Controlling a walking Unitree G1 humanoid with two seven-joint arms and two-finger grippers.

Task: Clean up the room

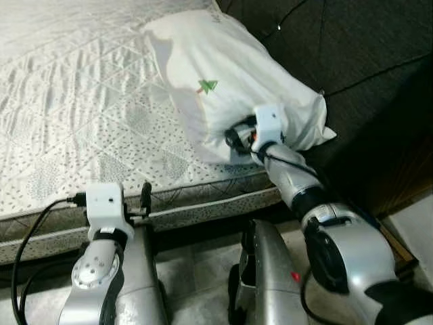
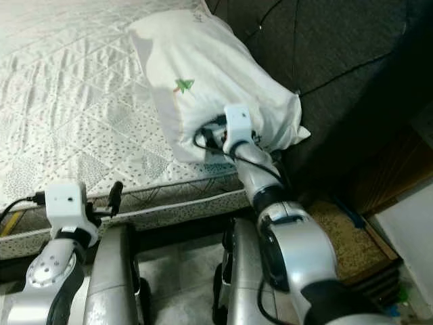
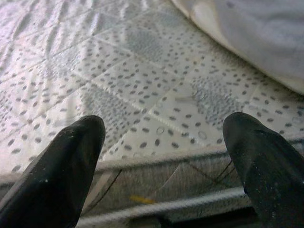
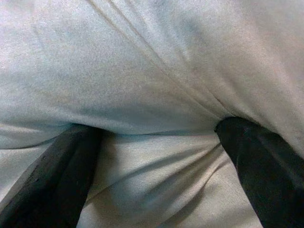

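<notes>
Quilted white mattress (image 1: pixel 81 115) with a grey dotted pattern, edge piped along the side. Dark tufted headboard (image 1: pixel 365 47) upright at the mattress's end. Pale tiled floor (image 1: pixel 196 271) below. Near the headboard's foot, low wooden box (image 2: pixel 345 237) with a grainy brown top, beside a white panel (image 2: pixel 409 227).

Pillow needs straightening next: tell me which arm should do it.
Right. The right pincer is already pressed into the pillow, fingers spread on its fabric. The left pincer hangs open at the mattress edge, apart from it.
</notes>
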